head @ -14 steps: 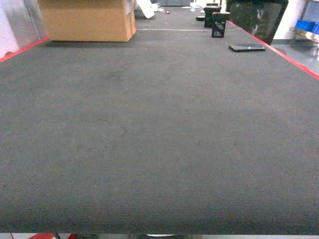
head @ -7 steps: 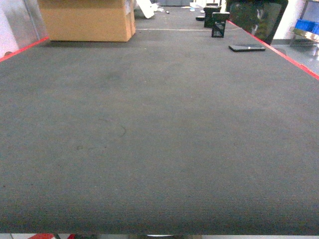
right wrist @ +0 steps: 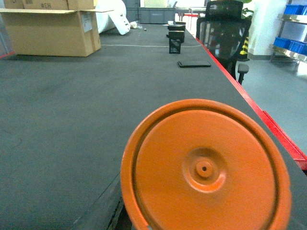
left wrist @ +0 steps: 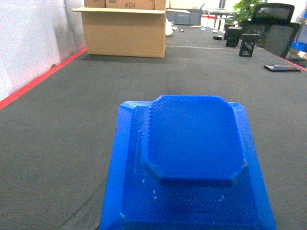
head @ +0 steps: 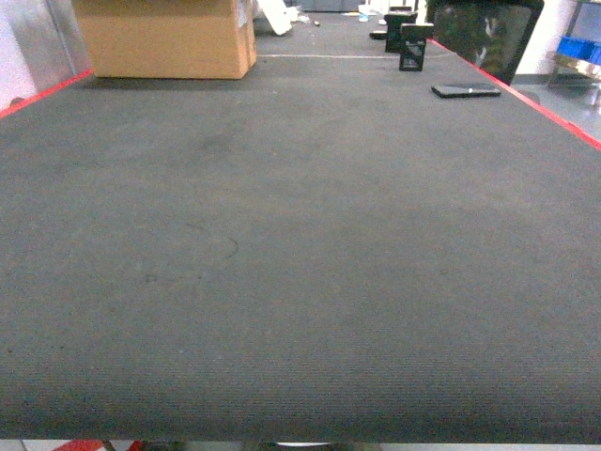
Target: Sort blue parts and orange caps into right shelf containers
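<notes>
A chunky, angular blue part (left wrist: 192,158) fills the lower half of the left wrist view, hanging close to the camera above the dark table; it hides the left gripper's fingers, which hold it. A round orange cap (right wrist: 206,167) with a raised centre fills the lower right of the right wrist view, held the same way over the table's near edge, with the right fingers hidden behind it. Neither gripper nor either piece shows in the head view. Blue crates (head: 577,47) stand on a shelf far off to the right, also seen as blue crates (right wrist: 293,8).
The dark mat-covered table (head: 300,244) has red edge strips (head: 549,105). At its far end stand a cardboard box (head: 164,38), small black boxes (head: 411,47) and a flat black phone (head: 465,90). A black office chair (head: 484,33) stands beyond the right edge.
</notes>
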